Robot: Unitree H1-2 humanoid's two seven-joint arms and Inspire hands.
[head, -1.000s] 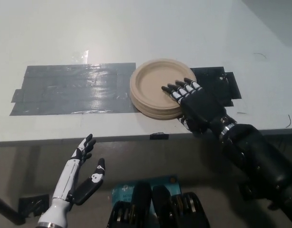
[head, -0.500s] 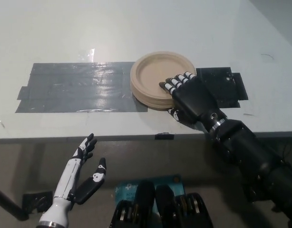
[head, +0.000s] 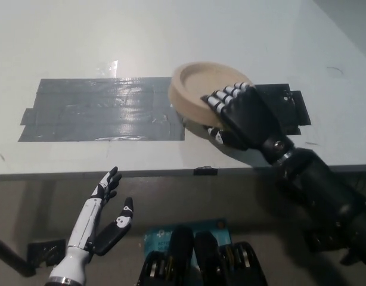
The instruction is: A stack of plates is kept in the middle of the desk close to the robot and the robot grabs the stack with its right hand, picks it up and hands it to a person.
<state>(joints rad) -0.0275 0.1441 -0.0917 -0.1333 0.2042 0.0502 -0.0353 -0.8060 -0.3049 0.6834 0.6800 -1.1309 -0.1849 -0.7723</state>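
A stack of tan paper plates [head: 201, 89] hangs tilted just above the white desk, its near-right edge raised. My black right hand [head: 242, 116] is shut on that edge, fingers over the rim and thumb underneath. The black arm runs in from the bottom right. My white left hand [head: 102, 217] rests below the desk's front edge at the lower left, open, fingers spread and holding nothing.
A wide patch of grey tape [head: 99, 116] covers the desk [head: 171, 36] left of the plates, and a black tape patch [head: 284, 107] lies to their right. The desk's front edge [head: 141, 173] runs across the picture. A teal object [head: 162, 235] lies on the floor below.
My right hand has closed on the plates' near edge and lifted the stack off the desk, tilting it. The left hand has not moved.
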